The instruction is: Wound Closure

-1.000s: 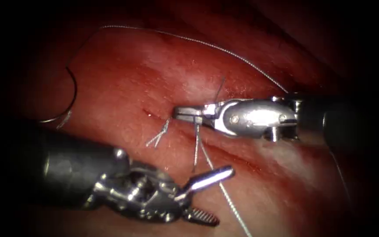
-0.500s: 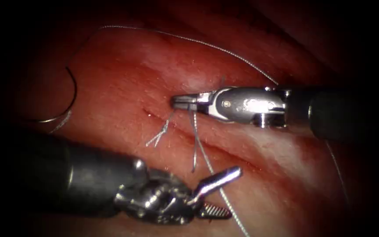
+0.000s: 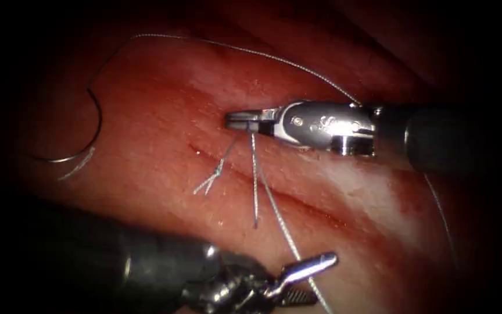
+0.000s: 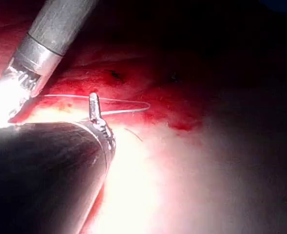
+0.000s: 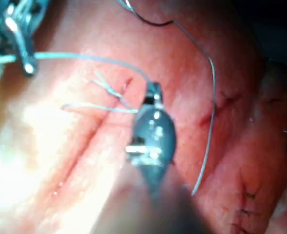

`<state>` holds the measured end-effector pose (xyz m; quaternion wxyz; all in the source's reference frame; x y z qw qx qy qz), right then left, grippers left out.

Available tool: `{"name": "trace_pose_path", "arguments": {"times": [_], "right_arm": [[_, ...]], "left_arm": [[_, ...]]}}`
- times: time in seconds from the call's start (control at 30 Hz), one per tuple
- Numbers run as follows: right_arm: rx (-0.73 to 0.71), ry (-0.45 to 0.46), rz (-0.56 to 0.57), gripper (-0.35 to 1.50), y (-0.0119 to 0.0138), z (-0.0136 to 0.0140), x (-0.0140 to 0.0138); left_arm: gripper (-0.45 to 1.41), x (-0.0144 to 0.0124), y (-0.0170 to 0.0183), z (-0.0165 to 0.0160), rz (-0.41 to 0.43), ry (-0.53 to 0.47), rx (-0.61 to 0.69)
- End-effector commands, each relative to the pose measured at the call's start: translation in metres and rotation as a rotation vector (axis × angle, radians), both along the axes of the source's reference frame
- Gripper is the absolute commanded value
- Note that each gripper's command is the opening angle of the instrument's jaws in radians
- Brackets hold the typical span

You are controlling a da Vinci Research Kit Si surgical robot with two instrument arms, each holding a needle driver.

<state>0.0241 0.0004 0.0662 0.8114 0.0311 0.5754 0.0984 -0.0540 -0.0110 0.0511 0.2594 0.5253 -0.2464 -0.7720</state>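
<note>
Two pincers work over the tissue [image 3: 164,134]. The right pincer [image 3: 232,119] comes in from 3 o'clock, and its jaws are pinched tight on the thread [image 3: 255,174] just above the cut [image 3: 297,200]. Two strands hang from it toward 6 o'clock. One strand runs down past the left pincer [image 3: 315,279], which sits at 6 o'clock with its jaws spread wide, holding nothing. The curved needle [image 3: 91,125] lies flat on the tissue at 9 o'clock, left of the cut and well apart from both pincers; nobody holds it. A small knot with cut ends of thread [image 3: 210,180] sits just beside the cut's left end.
</note>
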Motion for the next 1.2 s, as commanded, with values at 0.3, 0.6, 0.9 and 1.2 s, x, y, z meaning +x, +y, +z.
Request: {"name": "trace_pose_path", "arguments": {"times": [0.3,0.6,0.9,1.2], "right_arm": [[0.005,-0.006,0.013,-0.35,0.0014,0.0012,0.0002],[0.011,-0.006,0.014,-0.35,0.0011,0.0011,0.0003],[0.016,-0.005,0.016,-0.35,0.0009,0.001,0.0004],[0.016,-0.007,0.017,-0.35,0.0005,0.0006,-0.0002]], "left_arm": [[0.76,-0.0011,-0.0009,-0.0018,0.011,0.0,-0.032],[0.63,-0.0013,-0.0009,-0.0017,-0.001,-0.011,-0.038],[-0.45,-0.0004,-0.0003,-0.0011,-0.047,-0.014,-0.077],[-0.45,0.0014,0.0002,-0.0025,-0.022,0.014,-0.089]]}}
